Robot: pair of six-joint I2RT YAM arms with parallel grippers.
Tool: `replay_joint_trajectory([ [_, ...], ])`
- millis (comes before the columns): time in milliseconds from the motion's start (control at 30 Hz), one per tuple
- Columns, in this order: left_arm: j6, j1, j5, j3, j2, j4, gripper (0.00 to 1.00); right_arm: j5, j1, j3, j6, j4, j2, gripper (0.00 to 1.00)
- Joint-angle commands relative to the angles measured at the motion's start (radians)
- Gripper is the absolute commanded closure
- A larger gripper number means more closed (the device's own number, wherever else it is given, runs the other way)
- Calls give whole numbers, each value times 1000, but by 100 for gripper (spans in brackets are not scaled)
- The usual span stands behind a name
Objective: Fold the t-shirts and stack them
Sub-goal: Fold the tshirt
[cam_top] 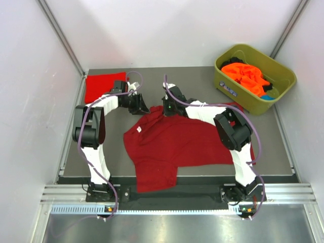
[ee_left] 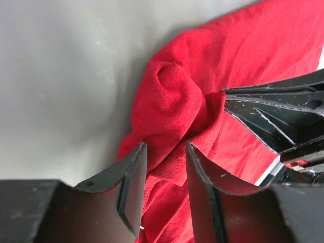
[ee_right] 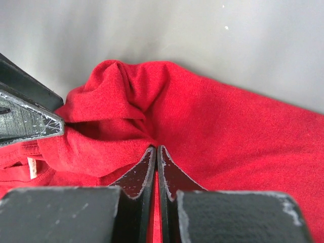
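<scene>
A dark crimson t-shirt (cam_top: 169,144) lies spread and rumpled in the middle of the table, with its small white neck label (cam_top: 138,130) showing. Its far edge is bunched into a peak (ee_left: 172,96) between both grippers. My right gripper (ee_right: 156,148) is shut on a fold of this crimson shirt (ee_right: 228,131) at the far edge (cam_top: 166,109). My left gripper (ee_left: 165,147) stands open just left of it (cam_top: 140,107), its fingers straddling a ridge of the same cloth. A brighter red t-shirt (cam_top: 104,85) lies folded flat at the back left.
An olive-green tub (cam_top: 283,81) at the back right holds orange t-shirts (cam_top: 248,76) and some dark and blue cloth. Grey walls close in both sides. One of the crimson shirt's sleeves hangs over the table's near edge (cam_top: 157,182).
</scene>
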Motion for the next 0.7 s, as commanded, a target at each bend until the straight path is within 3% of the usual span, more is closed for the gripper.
replay_joint_trajectory([
  [0,46,0,43,3,-59,0,60,-14,-10,18,-5,54,-46,100],
  [200,83,0,30,-15,-88,-64,62,-21,-10,28,2,51,-46,100],
  [467,82,-1,40,-26,-116,-76,77,-36,-10,46,18,49,-37,100],
  [567,88,-1,33,-29,-128,-87,70,-42,-10,55,23,46,-30,100],
  [600,92,-1,27,-32,-131,-90,63,-44,-12,57,23,46,-29,100],
  [667,98,-3,11,-40,-134,-95,60,-47,-10,58,28,49,-29,100],
])
